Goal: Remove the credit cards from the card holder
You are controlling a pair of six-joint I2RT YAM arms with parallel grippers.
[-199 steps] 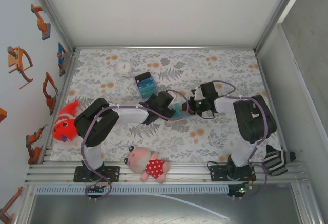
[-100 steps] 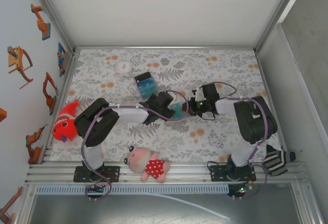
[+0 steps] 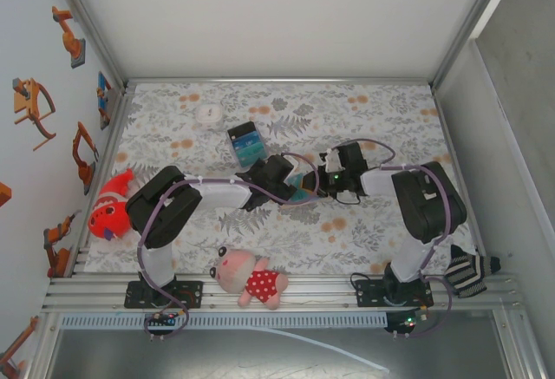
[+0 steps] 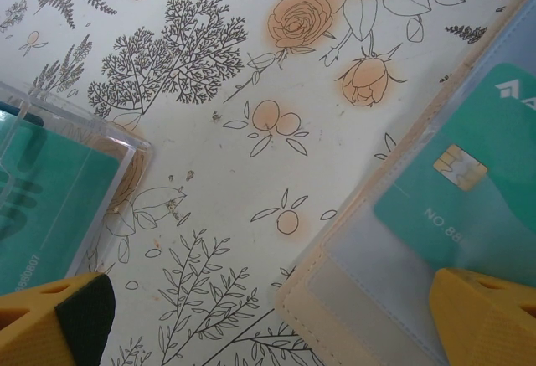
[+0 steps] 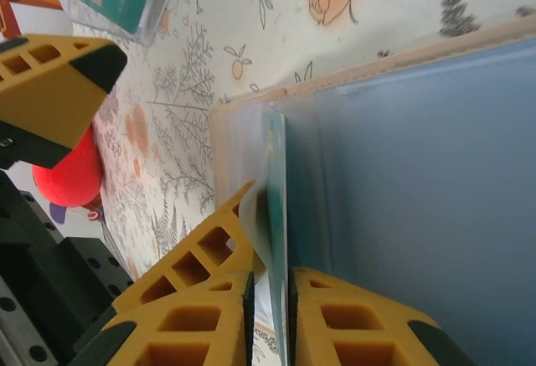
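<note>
At table (image 3: 390,110) centre: right fingers (image 5: 201,316) shifted leftward, part open around teal card (image 5: 277,173) in card holder (image 5: 419,173); left fingers (image 4: 50,320) spread.

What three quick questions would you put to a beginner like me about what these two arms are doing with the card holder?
1. True or false: the right gripper is pinching the edge of a teal card.
2. In the left wrist view, what shows through the clear window of the card holder? A) coins B) a chip card C) a key
3. Fill in: on the left gripper, the jaws stand wide ____.
Key: 1 false; 2 B; 3 open.
</note>
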